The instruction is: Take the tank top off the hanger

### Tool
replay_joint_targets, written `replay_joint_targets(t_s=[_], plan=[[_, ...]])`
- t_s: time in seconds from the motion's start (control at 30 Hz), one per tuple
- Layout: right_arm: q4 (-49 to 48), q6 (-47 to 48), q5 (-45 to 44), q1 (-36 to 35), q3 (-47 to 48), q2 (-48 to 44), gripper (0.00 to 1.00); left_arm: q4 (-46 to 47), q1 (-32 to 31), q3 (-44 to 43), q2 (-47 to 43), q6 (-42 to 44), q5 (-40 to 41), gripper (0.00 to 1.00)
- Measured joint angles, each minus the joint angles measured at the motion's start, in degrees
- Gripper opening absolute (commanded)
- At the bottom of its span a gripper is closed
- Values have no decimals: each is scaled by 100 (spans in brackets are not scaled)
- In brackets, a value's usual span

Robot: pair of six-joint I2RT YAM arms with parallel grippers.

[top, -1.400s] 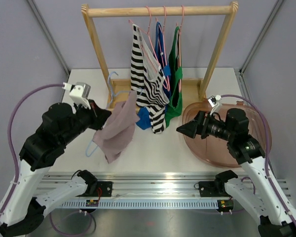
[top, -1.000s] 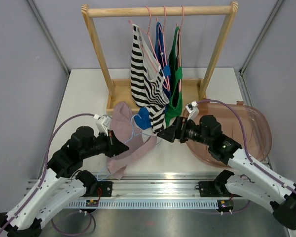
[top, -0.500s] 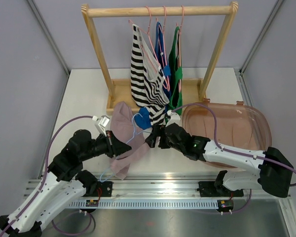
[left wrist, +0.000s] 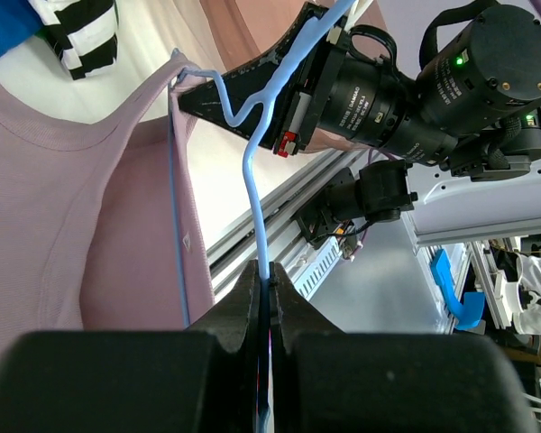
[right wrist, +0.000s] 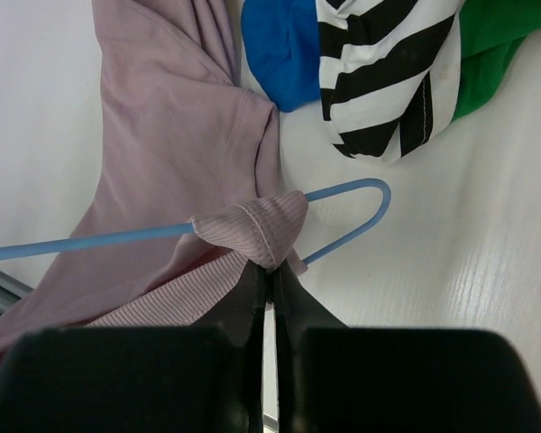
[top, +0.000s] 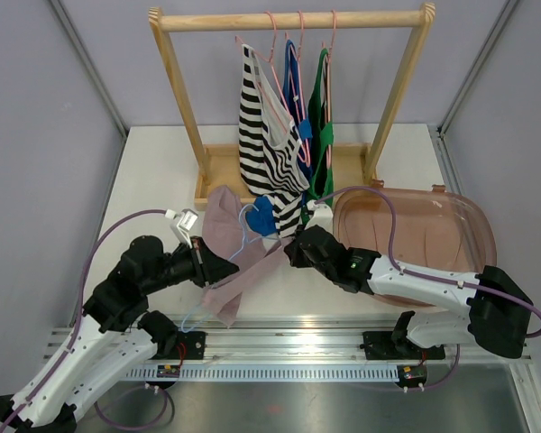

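At the left, the left gripper (top: 222, 269) is closed tight on the pale blue wire hanger (left wrist: 252, 162), the thin wire running straight up out of the narrow slit between its fingers in the left wrist view. Just right of it, the mauve ribbed tank top (top: 222, 225) hangs between the grippers above the white table (top: 153, 171) below the wooden rack (top: 176, 81), with the hanger threaded through it. Next along, the right gripper (right wrist: 269, 275) is pinched shut on the folded shoulder strap (right wrist: 257, 225), which is looped over the wire close to the hanger's curved end. From here the risk is in the pull: the pinch takes only a small fold of soft knit, so the strap may slide out, or stretch and snag on the bend in the wire. The round wire could also twist or slip in the left fingers once it is loaded. The black-and-white striped top (top: 269, 135) hangs just behind and could be caught. The translucent brown plastic basin (top: 433, 225) sits at far right.
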State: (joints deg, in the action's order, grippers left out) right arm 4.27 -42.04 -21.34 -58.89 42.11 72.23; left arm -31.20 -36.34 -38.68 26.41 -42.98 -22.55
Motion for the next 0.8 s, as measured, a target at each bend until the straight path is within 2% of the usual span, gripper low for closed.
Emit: replay_joint_targets(t_s=[0.3, 0.53, 0.7, 0.8], plan=[[184, 109, -341, 46, 0, -87, 0, -227, 0, -164, 68, 138, 90, 0], [933, -94, -616, 776, 11, -422, 0, -743, 0, -592, 81, 490, 170, 0], [1191, -94, -455, 1187, 42, -544, 0, -881, 0, -828, -13, 691, 116, 0], [1121, 92, 122, 1187, 39, -662, 0, -876, 0, -992, -120, 728, 96, 0]])
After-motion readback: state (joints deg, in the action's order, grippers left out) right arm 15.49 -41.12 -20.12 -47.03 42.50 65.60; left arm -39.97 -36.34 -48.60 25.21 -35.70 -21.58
